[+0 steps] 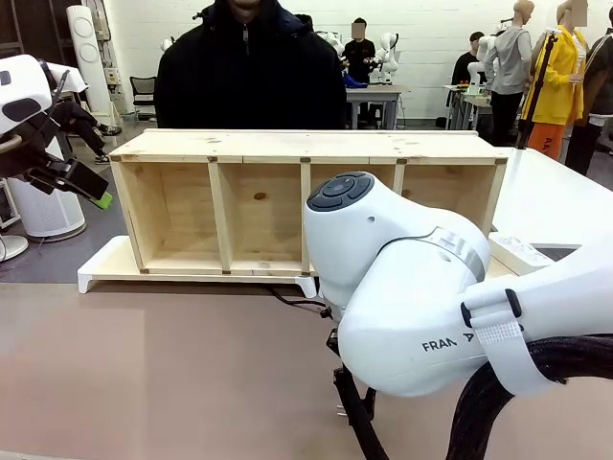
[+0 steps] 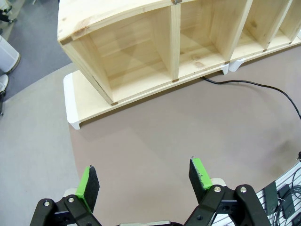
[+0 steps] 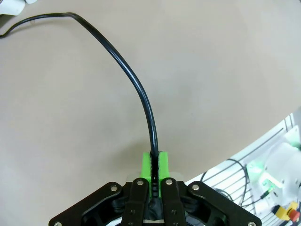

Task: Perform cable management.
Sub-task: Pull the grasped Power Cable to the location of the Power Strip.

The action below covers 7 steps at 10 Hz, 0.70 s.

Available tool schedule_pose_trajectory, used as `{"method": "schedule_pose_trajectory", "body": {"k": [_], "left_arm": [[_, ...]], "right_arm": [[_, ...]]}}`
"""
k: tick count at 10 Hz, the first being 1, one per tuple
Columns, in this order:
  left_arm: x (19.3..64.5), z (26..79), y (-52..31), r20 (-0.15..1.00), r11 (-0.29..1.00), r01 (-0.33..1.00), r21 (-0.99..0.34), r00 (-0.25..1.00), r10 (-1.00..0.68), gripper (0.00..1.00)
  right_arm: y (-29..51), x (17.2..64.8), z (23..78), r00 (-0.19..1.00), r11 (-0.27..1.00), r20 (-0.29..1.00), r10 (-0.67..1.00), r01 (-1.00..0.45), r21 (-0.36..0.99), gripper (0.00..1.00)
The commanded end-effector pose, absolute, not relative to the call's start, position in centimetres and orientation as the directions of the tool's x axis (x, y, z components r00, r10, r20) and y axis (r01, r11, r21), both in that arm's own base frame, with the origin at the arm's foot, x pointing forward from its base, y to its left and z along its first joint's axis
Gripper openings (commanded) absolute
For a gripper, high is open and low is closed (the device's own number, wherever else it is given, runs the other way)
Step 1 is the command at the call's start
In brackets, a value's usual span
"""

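Note:
The cable is a thin black cord curving across the brown tabletop. My right gripper is shut on its near end, with the cord pinched between the green pads. In the front view the cable comes out from under the wooden shelf unit and runs beneath my right arm, which hides that gripper. In the left wrist view the cable leaves the shelf's base and bends right. My left gripper is open and holds nothing. It hangs above the table's left end, well away from the cord.
The wooden shelf unit lies on a white riser across the table's far half. A person in a dark jacket stands behind it. A white power strip lies at the right. Thick black hose trails from my right arm.

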State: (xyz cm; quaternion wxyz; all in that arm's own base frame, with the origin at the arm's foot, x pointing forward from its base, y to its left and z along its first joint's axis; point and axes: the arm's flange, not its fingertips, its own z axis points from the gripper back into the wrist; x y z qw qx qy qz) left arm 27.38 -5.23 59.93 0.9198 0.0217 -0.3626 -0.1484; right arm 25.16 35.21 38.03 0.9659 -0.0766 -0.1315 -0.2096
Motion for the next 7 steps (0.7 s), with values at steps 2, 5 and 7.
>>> {"method": "schedule_pose_trajectory", "body": {"k": [2,5,7], "left_arm": [[27.4,60.0,-5.1,0.662,0.955,0.255,0.154,0.691,-0.291,1.0],[27.4,60.0,-5.1,0.662,0.955,0.255,0.154,0.691,-0.291,1.0],[27.4,60.0,-5.1,0.662,0.955,0.255,0.154,0.691,-0.291,1.0]], "right_arm": [[35.2,25.2,38.0,0.878,0.9,0.286,-0.385,0.425,-0.093,0.07],[27.8,23.9,39.1,0.913,0.925,0.216,-0.345,0.37,-0.087,0.07],[24.0,22.9,40.2,0.907,0.916,0.201,-0.371,0.392,-0.079,0.07]]}}
